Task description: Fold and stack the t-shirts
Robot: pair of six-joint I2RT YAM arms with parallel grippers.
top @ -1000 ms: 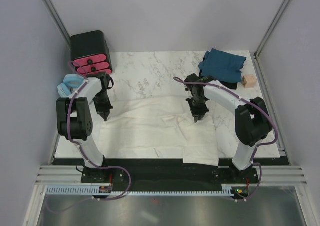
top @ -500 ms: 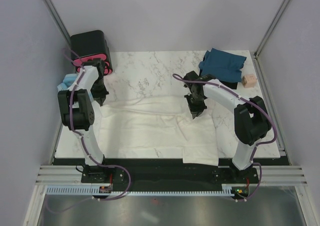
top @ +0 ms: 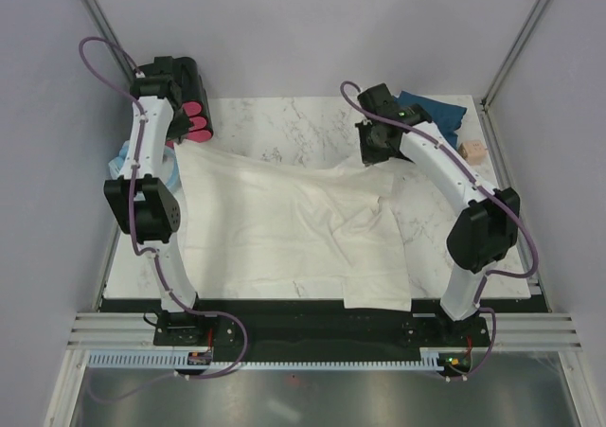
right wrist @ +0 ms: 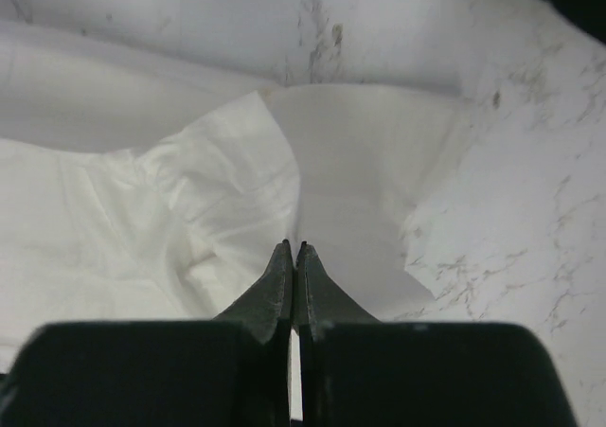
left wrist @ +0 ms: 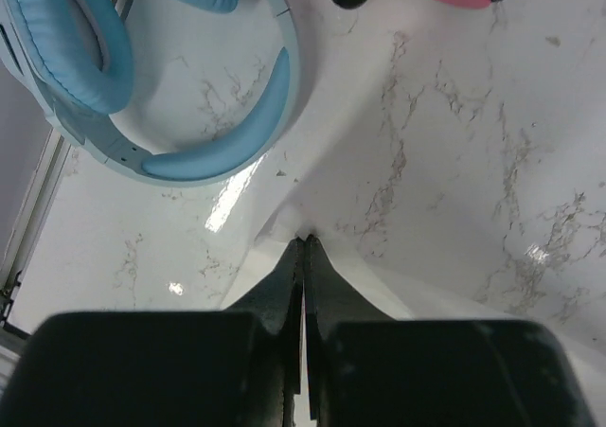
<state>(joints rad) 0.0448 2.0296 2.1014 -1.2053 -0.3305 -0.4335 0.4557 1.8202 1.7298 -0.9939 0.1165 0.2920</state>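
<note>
Left gripper (left wrist: 303,242) pinched shut on the cream-white shirt (top: 284,228) at its far-left corner, just beside the black box (top: 197,115). Right gripper (right wrist: 292,247) clamped on the far-right edge, well right of the box. The held edge runs left-right and the body drapes nearward. Teal shirt (top: 436,115) is further right.

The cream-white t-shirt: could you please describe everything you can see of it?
The cream-white t-shirt is large and plain, of thin soft cloth, wrinkled. It lies spread across the marble table, with its far edge raised and stretched between the left gripper and the right gripper, each shut on a pinch of the cloth. A near flap reaches over the table's front edge.
</note>
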